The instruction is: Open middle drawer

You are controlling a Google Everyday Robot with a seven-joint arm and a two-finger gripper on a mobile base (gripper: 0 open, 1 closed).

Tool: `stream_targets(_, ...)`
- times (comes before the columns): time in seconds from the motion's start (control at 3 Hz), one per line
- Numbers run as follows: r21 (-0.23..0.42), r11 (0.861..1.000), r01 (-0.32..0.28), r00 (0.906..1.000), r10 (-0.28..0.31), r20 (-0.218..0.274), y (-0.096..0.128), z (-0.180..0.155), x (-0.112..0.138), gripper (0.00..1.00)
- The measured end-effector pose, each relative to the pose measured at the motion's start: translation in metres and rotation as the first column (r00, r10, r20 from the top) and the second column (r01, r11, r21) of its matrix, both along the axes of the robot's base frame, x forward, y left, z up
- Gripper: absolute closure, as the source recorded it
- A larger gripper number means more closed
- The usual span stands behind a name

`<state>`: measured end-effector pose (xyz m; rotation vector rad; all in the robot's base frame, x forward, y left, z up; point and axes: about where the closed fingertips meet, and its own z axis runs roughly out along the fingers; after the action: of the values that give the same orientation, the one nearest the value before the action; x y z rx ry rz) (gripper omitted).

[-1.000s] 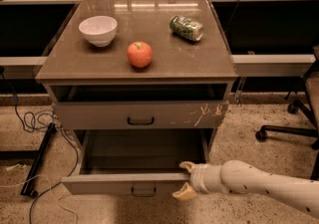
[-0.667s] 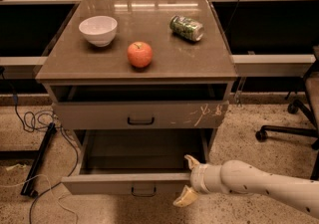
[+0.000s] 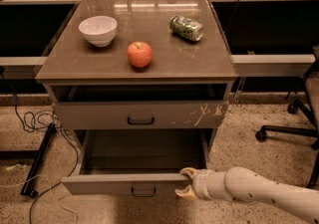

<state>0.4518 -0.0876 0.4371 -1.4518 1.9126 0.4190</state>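
Note:
The middle drawer (image 3: 124, 184) is pulled well out from the cabinet, and its shallow grey inside shows. It has a plain front with a small black centre handle (image 3: 143, 192). My gripper (image 3: 185, 182) is at the right end of this drawer front, level with its top edge. The fingers are spread, with one fingertip (image 3: 189, 171) above the front's edge and one below. The cream arm (image 3: 259, 195) reaches in from the lower right. The gripper is well to the right of the handle.
The upper drawer (image 3: 139, 115), with pale scratch marks at its right, stands slightly ajar. On the cabinet top are a white bowl (image 3: 98, 30), a red apple (image 3: 139, 54) and a green can (image 3: 186, 28) lying on its side. Cables (image 3: 35, 118) lie on the floor at the left. An office chair base (image 3: 289, 131) stands at the right.
The gripper has stayed at the right end of the middle drawer front, shifting only slightly. The drawer's position looks about the same.

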Motion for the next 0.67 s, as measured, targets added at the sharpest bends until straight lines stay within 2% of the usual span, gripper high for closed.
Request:
stream_targets(0.33, 0.029, 0.999, -0.017, 0.9999, 0.017, -0.003, 0.0003, -0.0026, -0.0247, 0.79)
stream_targets(0.67, 0.029, 0.999, -0.017, 0.9999, 0.017, -0.003, 0.0004, -0.0008, -0.0244, 0.99)
